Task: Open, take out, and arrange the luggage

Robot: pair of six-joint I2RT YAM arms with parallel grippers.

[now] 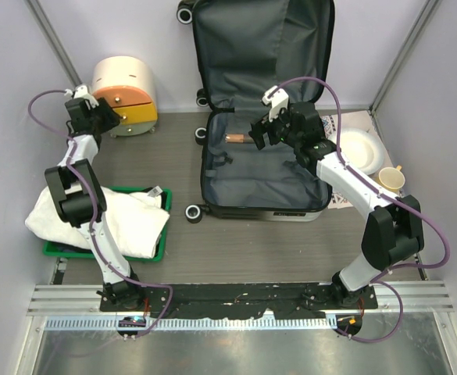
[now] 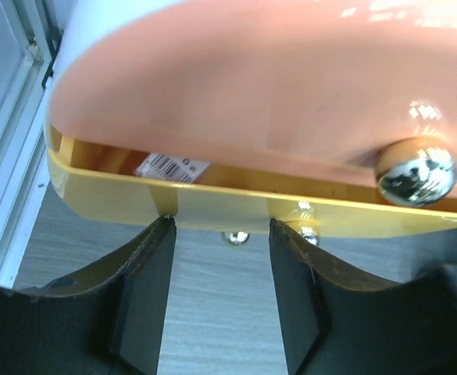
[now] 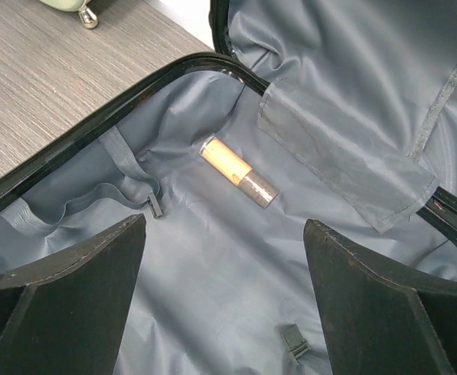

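The luggage [image 1: 251, 176] is lying open at the middle of the counter [image 1: 236, 250], its lid [image 1: 259, 47] standing upright against the back wall and its grey lining [image 3: 212, 297] showing. A small tube [image 3: 237, 172], tan at one end and grey at the other, is resting on the lining near the hinge side. The right arm [image 1: 345, 187] is reaching in over the lower half of the luggage, and the right jaws are hanging spread wide above the lining, holding nothing and touching nothing, with the tube lying beyond the two fingers [image 3: 80, 273]. The left arm [image 1: 80, 180] is reaching to the far left corner, where a cream-and-orange drawer chest [image 1: 125, 95] is standing. The left jaws are standing partly spread, nothing pinched between them, their fingertips [image 2: 162, 234] sitting right at the lower edge of a yellow drawer [image 2: 111, 199] that is standing slightly ajar; whether they are touching it I cannot tell. A white cloth [image 1: 95, 219] is lying heaped in a green tray [image 1: 107, 251] at the near left.
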